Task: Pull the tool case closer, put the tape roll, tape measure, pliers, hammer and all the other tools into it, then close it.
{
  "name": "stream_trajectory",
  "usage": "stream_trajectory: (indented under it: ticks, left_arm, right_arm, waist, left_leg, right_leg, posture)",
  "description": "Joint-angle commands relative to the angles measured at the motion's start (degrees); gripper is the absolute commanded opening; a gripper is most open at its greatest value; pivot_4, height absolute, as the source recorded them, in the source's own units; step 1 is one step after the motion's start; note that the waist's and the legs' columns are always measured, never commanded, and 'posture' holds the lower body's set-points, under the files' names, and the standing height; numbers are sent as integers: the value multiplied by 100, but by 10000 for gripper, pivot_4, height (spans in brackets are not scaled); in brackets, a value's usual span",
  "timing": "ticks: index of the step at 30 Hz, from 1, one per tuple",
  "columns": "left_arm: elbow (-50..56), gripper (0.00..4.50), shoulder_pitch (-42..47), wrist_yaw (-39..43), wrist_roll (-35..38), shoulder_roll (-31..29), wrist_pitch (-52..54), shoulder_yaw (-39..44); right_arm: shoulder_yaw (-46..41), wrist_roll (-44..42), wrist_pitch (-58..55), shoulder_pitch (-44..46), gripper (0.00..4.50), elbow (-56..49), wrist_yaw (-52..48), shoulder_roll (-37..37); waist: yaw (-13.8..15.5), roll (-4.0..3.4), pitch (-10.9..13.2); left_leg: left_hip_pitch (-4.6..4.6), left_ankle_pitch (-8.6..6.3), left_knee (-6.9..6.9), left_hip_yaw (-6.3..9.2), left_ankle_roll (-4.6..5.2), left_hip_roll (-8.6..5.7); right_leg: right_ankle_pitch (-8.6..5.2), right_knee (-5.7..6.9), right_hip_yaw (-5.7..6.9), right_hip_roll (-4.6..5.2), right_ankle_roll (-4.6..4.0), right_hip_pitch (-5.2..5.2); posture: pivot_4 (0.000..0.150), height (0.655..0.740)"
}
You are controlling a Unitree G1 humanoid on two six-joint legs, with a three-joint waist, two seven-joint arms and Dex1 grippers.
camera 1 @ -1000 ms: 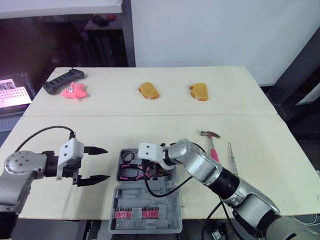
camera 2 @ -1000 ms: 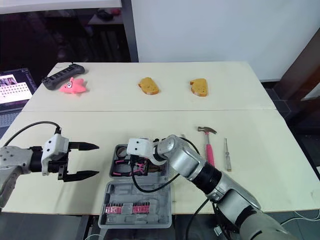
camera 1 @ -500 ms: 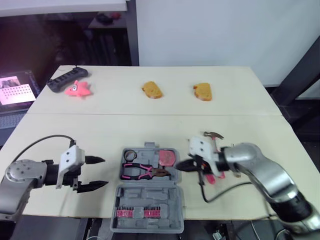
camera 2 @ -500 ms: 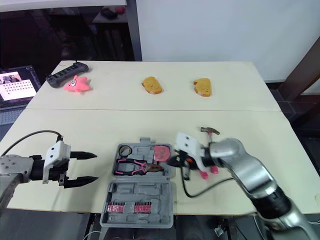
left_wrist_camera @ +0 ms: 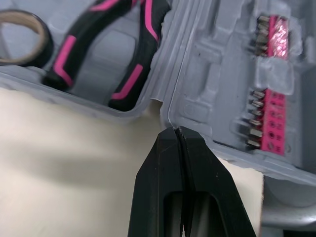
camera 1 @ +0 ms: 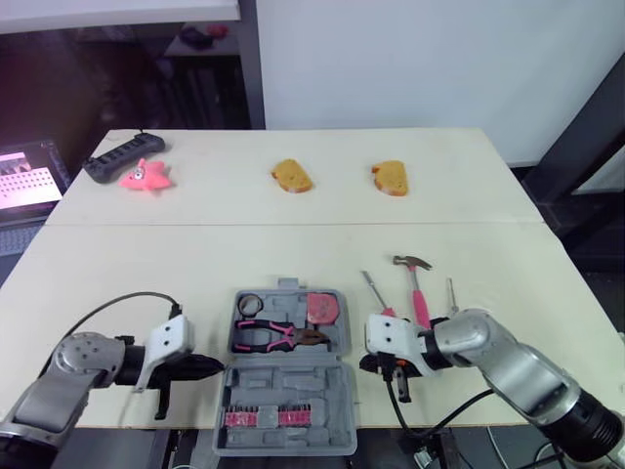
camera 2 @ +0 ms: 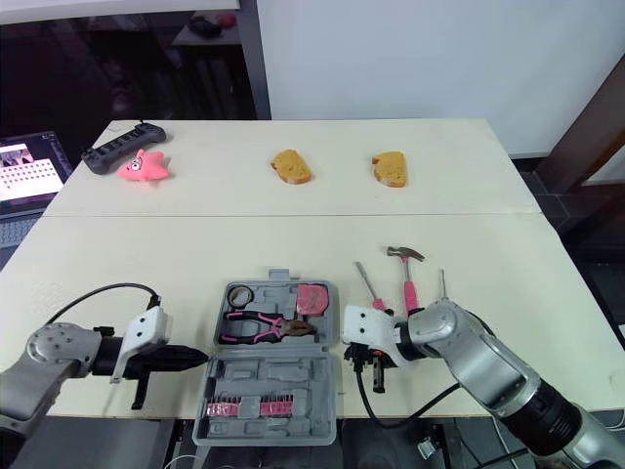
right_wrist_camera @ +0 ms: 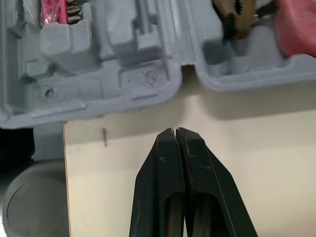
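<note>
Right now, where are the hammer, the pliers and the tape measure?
hammer (camera 1: 419, 298): left eye view, on its pink handle.
pliers (camera 1: 296, 337): left eye view, at the joint where the handles meet.
tape measure (camera 1: 322, 309): left eye view, on the middle of its pink body.

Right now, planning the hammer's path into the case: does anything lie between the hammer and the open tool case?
Yes. A screwdriver lies on the table between the hammer and the tool case, roughly parallel to the hammer's handle. The right gripper, shut, also sits by the case's right edge on that side.
</note>
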State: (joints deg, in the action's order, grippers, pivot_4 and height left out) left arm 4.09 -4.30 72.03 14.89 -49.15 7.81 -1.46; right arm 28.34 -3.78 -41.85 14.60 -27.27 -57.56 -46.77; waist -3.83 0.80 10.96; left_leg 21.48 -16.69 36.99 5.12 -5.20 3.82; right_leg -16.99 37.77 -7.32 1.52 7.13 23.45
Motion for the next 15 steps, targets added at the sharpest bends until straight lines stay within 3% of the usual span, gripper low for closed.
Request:
stream_trajectory:
  ticks: [1,15]
  left_arm:
    - [41,231,17,-147,-199,85,-50,-211]
    - [-674,231,565,-555,-892,572,-197,-849]
  right_arm:
    - [186,162,-105,115,0,-167,193,200]
    - [763,645,-416,611,0,156,515,832]
  waist:
    - [3,-2,0]
    - [131,-40,-26]
  left_leg:
    - [-1,0,0,0,0,0]
    - [-13,1,6,0,-1,-2]
  right_leg:
    - [0,0,0,0,0,-1]
    - [-1,0,0,1,-5,-16]
  posture:
    - [1500,7400]
    - [1500,7400]
